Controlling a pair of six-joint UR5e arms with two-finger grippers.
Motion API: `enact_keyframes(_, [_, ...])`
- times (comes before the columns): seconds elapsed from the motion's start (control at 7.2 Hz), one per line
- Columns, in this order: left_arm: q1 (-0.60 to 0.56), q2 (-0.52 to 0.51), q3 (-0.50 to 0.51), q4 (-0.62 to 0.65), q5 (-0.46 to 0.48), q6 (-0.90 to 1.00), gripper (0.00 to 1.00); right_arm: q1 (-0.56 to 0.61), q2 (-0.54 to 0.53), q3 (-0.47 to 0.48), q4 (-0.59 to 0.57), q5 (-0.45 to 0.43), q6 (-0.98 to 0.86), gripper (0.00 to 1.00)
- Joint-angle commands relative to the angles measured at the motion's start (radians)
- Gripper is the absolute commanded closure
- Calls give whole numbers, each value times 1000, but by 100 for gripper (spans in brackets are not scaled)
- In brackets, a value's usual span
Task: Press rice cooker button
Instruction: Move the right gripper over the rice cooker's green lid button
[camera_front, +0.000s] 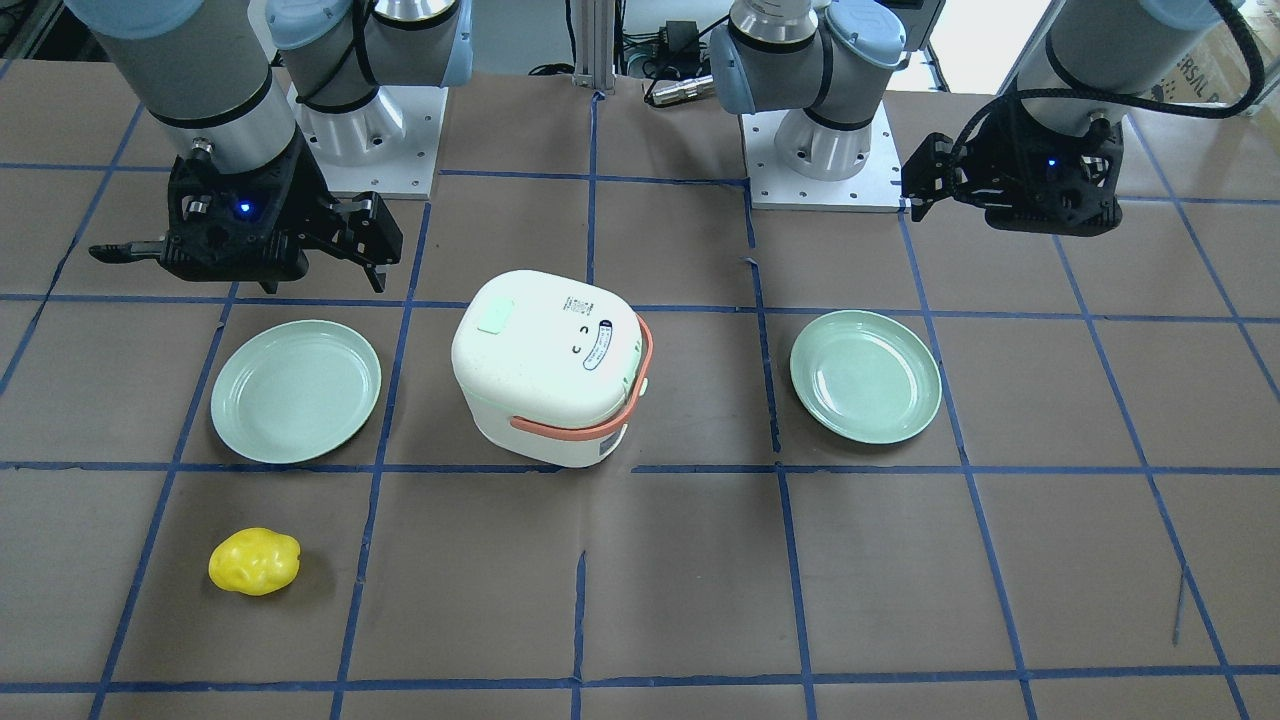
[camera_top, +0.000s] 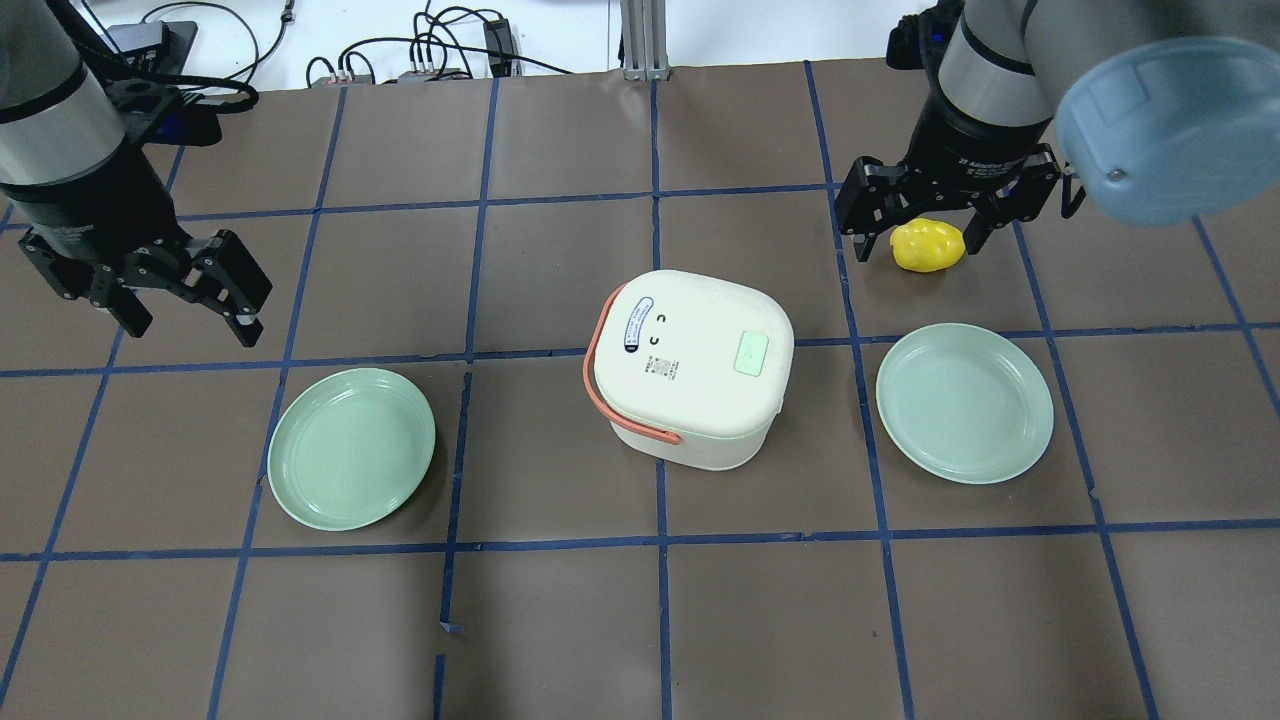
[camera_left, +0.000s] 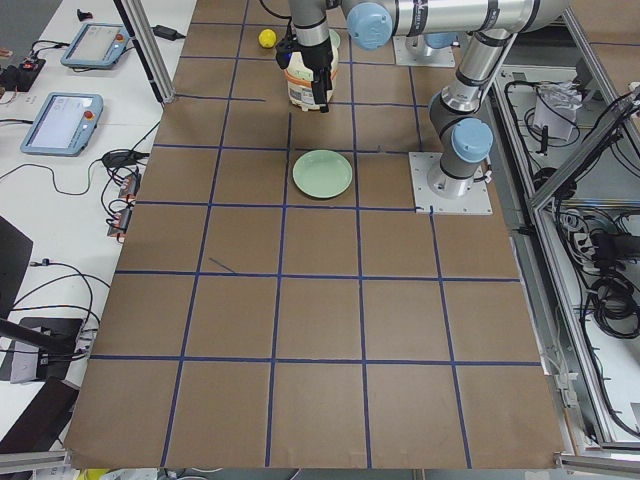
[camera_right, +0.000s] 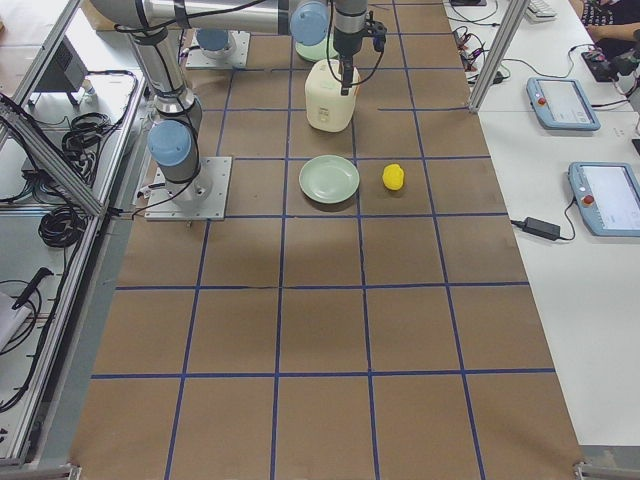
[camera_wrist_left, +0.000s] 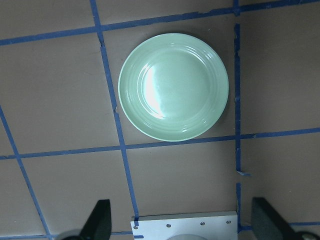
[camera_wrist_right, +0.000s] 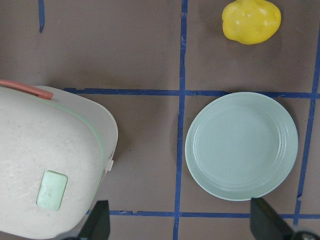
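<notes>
Fingers (camera_top: 238, 290) of the left gripper (camera_top: 190, 315) are spread apart and hold nothing. The right gripper (camera_top: 918, 240) is spread apart too and is empty. The rice cooker (camera_top: 690, 370), smooth, white and rounded, stands closed between two round pale green plates (camera_top: 351, 448) (camera_top: 965, 402) on the table (camera_top: 560, 620), which has matte brown paper with blue tape lines.

The cooker (camera_top: 690, 370) is white, with a salmon-orange handle (camera_top: 592, 380), a mint-green patch (camera_top: 752, 354) on its lid and small black print. The left plate (camera_top: 351, 448) and right plate (camera_top: 964, 402) are pale green. The lump (camera_top: 928, 246) is bright yellow. The table (camera_top: 560, 620) is brown with a blue tape grid. The left claw (camera_top: 195, 334) and right claw (camera_top: 917, 252) are black.
</notes>
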Motion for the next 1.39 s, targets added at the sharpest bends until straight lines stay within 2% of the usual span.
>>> enact_keyframes(0.0, [0, 0, 0, 0, 0, 0, 0, 3, -4, 0, 0, 0, 2, 0])
enact_keyframes(0.14, [0, 0, 0, 0, 0, 0, 0, 16, -13, -2, -5, -1, 22, 0])
enact_keyframes(0.28, [0, 0, 0, 0, 0, 0, 0, 43, -10, -5, -8, 47, 128, 0])
enact_keyframes(0.56, [0, 2, 0, 0, 0, 0, 0, 165, -7, 8, -53, 80, 245, 3])
enact_keyframes(0.69, [0, 0, 0, 0, 0, 0, 0, 177, -1, 40, -84, 85, 305, 35])
enact_keyframes(0.83, [0, 2, 0, 0, 0, 0, 0, 178, 4, 79, -89, 98, 298, 83])
enact_keyframes(0.97, [0, 0, 0, 0, 0, 0, 0, 180, 1, 90, -126, 98, 298, 93])
enact_keyframes(1.25, [0, 0, 0, 0, 0, 0, 0, 181, 4, 113, -132, 98, 302, 95])
